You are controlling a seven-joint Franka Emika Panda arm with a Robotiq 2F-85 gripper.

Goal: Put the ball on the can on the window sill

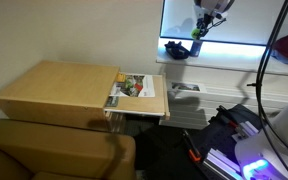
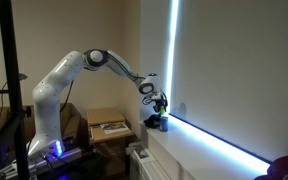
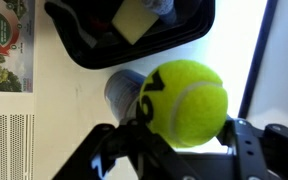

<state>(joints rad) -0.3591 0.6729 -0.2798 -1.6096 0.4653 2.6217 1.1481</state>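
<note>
The yellow-green ball is near the middle of the wrist view, clamped between the two black fingers of my gripper. Right under it, partly hidden, stands a grey can on the white window sill. In both exterior views the gripper hangs over the sill under the bright window, with the ball showing as a small green spot. Whether the ball touches the can I cannot tell.
A black tray with items in it sits on the sill beside the can, also seen as a dark shape. A magazine lies on the tan wooden table below the sill. A black cable hangs at the right.
</note>
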